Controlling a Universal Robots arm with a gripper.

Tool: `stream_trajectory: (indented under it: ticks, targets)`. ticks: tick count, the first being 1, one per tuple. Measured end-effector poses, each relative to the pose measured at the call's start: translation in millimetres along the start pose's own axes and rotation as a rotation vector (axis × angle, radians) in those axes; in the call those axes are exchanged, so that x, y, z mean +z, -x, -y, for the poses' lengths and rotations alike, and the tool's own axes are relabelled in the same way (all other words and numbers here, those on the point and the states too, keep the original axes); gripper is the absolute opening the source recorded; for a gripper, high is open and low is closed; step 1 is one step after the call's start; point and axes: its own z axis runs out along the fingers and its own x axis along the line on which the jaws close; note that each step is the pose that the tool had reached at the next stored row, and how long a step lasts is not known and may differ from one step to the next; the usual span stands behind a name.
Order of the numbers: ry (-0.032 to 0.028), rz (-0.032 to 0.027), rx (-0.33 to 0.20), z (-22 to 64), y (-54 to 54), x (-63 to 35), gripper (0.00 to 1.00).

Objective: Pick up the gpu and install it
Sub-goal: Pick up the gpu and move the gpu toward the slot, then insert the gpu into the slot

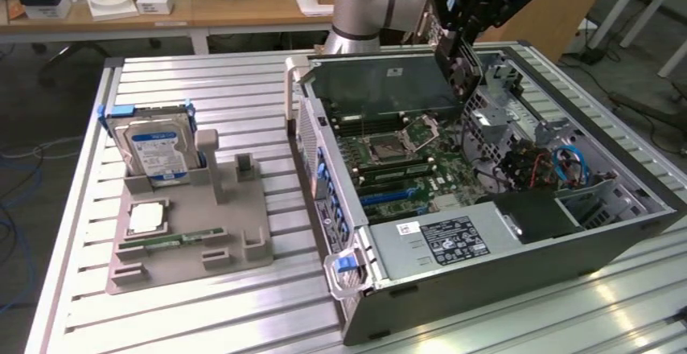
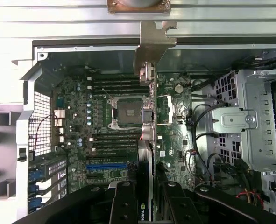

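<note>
Now, about the arm [image 1: 371, 8]: rises from the far edge of the slatted aluminium table [image 1: 215, 80], just behind the open computer case [image 1: 516, 265]. Leans forward over the far corner of the case on the exterior view's right. Has the wrist bent downward, so pointing the gripper [image 2: 148, 189] into the case opening, a little tilted.

Pinches the gpu [image 2: 146, 163] between the two black fingers [image 2: 123, 205], one pressed on each flat face of the card. Holds it by the black body, with the silvery end bracket [image 2: 152, 42] at the end away from the fingers. Presents it edge-on to the wrist camera, hanging over the green motherboard [image 2: 74, 126], close beside the open processor socket [image 2: 127, 112] as seen in the wrist view. Not seated in any slot; hard to tell the height above the board. Blue expansion slot [image 2: 107, 165] uncovered, near the fingers in the wrist view. Metal drive cage [image 2: 254, 121] to the side of the card, apart from it.

On the exterior view's left, well apart from the case: grey holder [image 1: 231, 209] on the table, with a blue-labelled hard drive [image 1: 159, 149] standing upright in it, a processor chip [image 1: 147, 217] lying flat, and a green memory stick [image 1: 172, 241] lying in front of the chip.
</note>
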Motion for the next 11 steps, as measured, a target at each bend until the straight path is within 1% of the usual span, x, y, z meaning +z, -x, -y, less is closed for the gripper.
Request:
stream_trajectory:
  ticks: [11]
  targets:
    - [0.0,0.0,0.0,0.0,0.0,0.0,0.26]
